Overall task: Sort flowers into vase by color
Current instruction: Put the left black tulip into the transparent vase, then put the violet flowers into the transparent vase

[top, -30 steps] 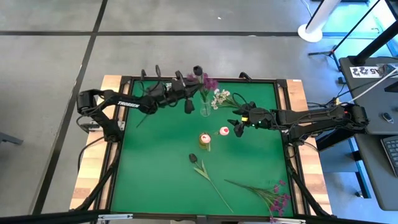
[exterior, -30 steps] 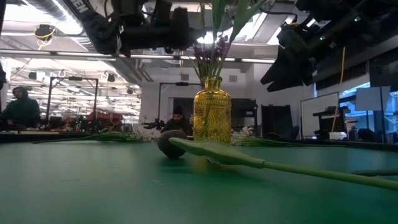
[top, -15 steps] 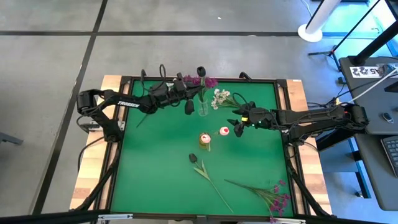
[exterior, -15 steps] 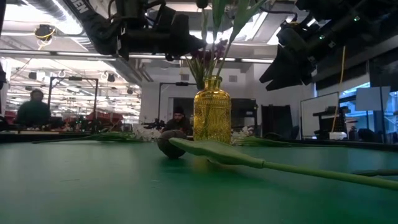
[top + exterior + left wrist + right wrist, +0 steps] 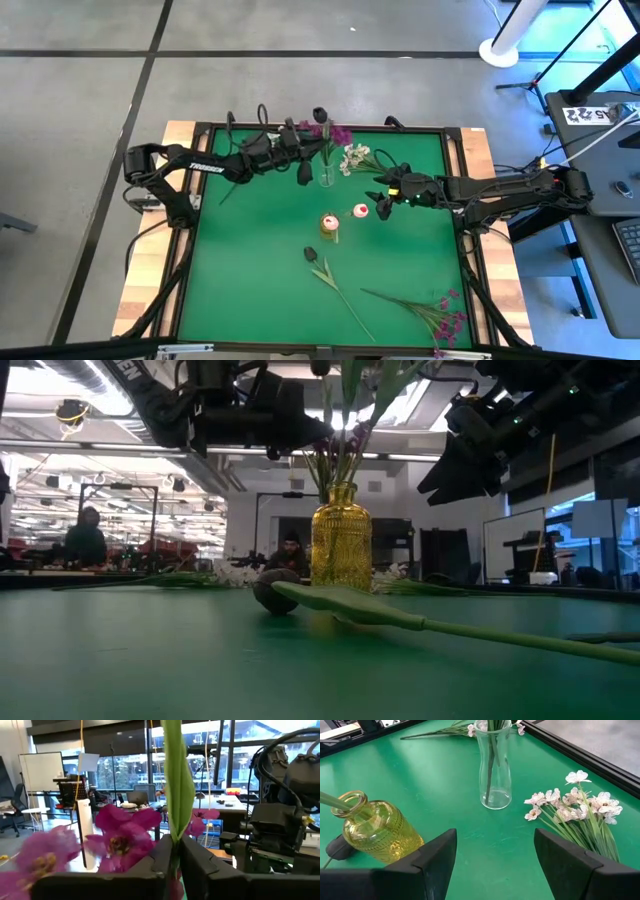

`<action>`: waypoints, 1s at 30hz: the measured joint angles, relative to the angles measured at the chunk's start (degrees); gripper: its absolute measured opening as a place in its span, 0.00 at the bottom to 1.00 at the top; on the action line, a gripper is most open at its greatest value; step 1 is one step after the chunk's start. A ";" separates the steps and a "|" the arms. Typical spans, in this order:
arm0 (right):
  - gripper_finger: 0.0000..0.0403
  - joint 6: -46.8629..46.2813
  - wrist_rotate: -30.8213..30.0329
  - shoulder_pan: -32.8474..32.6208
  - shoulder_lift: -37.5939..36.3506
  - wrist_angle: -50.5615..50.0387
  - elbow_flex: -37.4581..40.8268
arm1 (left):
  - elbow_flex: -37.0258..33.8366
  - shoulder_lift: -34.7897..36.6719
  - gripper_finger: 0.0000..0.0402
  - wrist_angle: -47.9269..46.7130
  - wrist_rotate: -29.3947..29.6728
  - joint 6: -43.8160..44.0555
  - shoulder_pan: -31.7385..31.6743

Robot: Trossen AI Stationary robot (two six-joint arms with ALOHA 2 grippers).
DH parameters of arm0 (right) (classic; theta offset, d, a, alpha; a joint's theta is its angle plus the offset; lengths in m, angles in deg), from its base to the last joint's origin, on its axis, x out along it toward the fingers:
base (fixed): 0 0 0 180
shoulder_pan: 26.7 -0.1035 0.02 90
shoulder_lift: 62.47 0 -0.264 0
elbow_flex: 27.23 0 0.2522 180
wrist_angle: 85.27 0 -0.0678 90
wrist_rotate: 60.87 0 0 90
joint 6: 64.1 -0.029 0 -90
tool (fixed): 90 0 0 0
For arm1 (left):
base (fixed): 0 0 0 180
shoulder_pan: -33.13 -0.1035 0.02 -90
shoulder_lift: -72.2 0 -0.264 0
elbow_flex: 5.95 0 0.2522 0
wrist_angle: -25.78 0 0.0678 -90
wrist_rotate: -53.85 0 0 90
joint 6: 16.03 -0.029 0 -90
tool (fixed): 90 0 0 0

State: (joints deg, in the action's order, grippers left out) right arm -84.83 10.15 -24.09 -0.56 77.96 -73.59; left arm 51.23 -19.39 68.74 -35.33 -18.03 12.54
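The left gripper (image 5: 303, 158) hovers at the clear vase (image 5: 328, 176) near the table's far edge, its fingers (image 5: 150, 867) pinched narrowly on a green stem (image 5: 176, 795) that rises straight between them; magenta blossoms (image 5: 122, 835) crowd around its fingertips. The left arm reaches level from the table's far-left corner toward three o'clock. The right gripper (image 5: 380, 205) hangs spread wide and holds nothing, with the yellow vase (image 5: 372, 830) and the clear vase ahead of it; its arm stretches in from the right edge. White blossoms (image 5: 355, 157) lie on the green table (image 5: 240, 270) just at the clear vase's three o'clock. A dark bud (image 5: 310, 254) on a long leafy stem lies at the yellow vase's six o'clock, and a magenta sprig (image 5: 445, 315) lies near the near-right corner
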 joint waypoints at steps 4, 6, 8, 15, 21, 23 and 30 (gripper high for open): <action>0.66 0.02 -0.02 0.00 0.00 0.00 0.00 | -0.04 0.00 0.17 -1.14 0.00 -0.07 0.66; 0.66 0.02 -0.03 0.04 0.00 0.00 0.00 | -0.04 0.02 0.22 -1.54 0.00 -0.31 1.01; 0.66 0.02 -0.04 0.04 0.00 -0.01 0.00 | -0.04 0.02 0.26 -2.19 0.01 -1.46 1.40; 0.66 0.02 -0.04 0.04 0.00 -0.03 0.00 | -0.04 0.40 0.39 -2.91 1.47 -4.19 3.46; 0.66 0.21 0.14 0.04 -0.01 -0.11 0.00 | -0.07 3.94 0.49 -9.85 6.77 -7.13 5.51; 0.66 0.22 0.17 0.04 0.00 -0.09 0.00 | -0.07 5.70 0.51 -12.37 9.13 -7.74 6.20; 0.66 0.22 0.57 0.02 -0.02 -0.10 0.00 | -0.07 13.05 0.53 -22.08 11.34 -7.78 7.67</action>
State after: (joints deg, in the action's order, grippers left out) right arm -84.61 10.71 -24.06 -0.58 77.87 -73.59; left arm 51.16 -6.35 46.66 -23.99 -25.81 20.21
